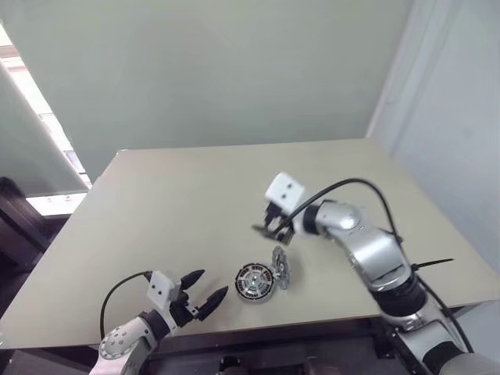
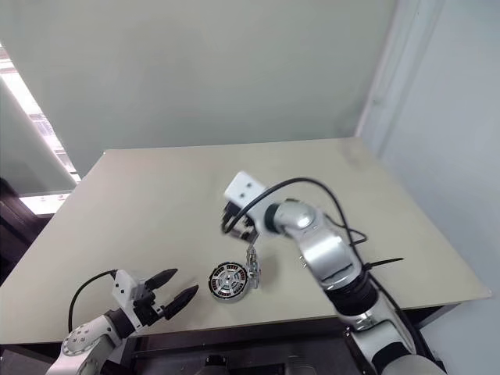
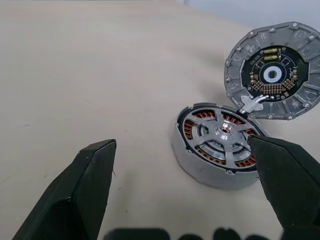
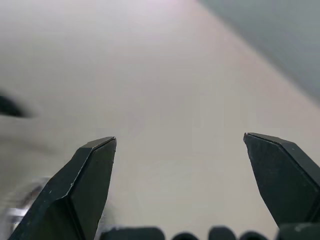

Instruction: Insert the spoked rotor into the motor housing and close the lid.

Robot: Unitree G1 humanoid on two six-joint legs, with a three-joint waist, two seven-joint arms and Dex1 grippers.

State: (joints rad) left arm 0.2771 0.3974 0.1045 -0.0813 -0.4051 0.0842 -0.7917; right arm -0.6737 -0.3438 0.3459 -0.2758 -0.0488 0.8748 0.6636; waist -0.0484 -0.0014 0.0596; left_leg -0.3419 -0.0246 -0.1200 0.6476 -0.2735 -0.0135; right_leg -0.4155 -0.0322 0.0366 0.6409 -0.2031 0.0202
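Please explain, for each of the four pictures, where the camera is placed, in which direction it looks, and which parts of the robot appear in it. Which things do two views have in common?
Left eye: on the head, looking forward and down at the table; both arms show.
Right eye: beside it, same scene; housing with the lid raised at its edge.
Left wrist: along the open left gripper at the housing, rotor inside.
Right wrist: along the open right gripper, raised over bare table.
Shared: head views and left wrist show the housing and lid.
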